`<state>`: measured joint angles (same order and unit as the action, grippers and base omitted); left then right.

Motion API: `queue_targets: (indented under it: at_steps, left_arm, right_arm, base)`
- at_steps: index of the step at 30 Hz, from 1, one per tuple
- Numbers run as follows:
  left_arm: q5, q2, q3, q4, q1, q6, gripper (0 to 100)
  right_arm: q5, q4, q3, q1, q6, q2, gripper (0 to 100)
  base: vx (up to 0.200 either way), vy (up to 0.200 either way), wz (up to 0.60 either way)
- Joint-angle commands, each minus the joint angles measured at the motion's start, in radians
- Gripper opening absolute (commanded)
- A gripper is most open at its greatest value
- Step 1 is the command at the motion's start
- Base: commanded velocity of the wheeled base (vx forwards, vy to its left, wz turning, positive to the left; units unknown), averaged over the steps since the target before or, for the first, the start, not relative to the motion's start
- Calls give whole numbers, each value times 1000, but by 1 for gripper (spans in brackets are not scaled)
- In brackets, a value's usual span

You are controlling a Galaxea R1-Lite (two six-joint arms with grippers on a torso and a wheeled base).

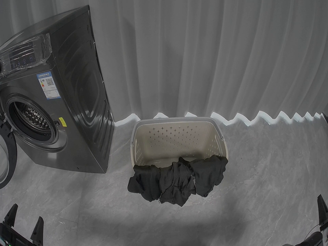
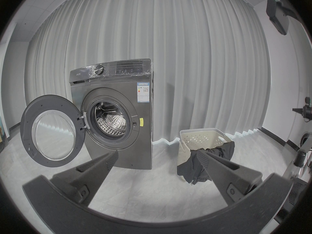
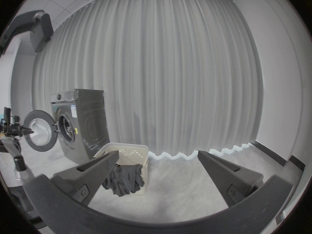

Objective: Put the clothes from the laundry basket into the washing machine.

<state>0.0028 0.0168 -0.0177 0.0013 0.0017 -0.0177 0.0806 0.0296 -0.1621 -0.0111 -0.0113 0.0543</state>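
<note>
A cream laundry basket stands on the floor in the middle of the head view, with dark clothes draped over its near rim and hanging down outside. To its left stands the grey washing machine, its round door swung open and the drum bare. My left gripper is low at the near left, open and empty. My right gripper is open and empty too, well back from the basket and the clothes.
Pale curtains hang behind the basket and machine. Grey floor lies open to the right of the basket and in front of it. The machine's open door juts out at the far left.
</note>
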Motion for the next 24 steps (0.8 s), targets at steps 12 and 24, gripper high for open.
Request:
queue_targets:
  at_steps: [12,24]
  left_arm:
    - [0,-17,16,0,0,-1,100]
    - [0,-17,16,0,0,-1,100]
  right_arm:
    - [383,56,-91,-73,-95,673,100]
    - [375,345,-100,-210,-62,1112,100]
  base:
    - [0,0,0]
    - [0,0,0]
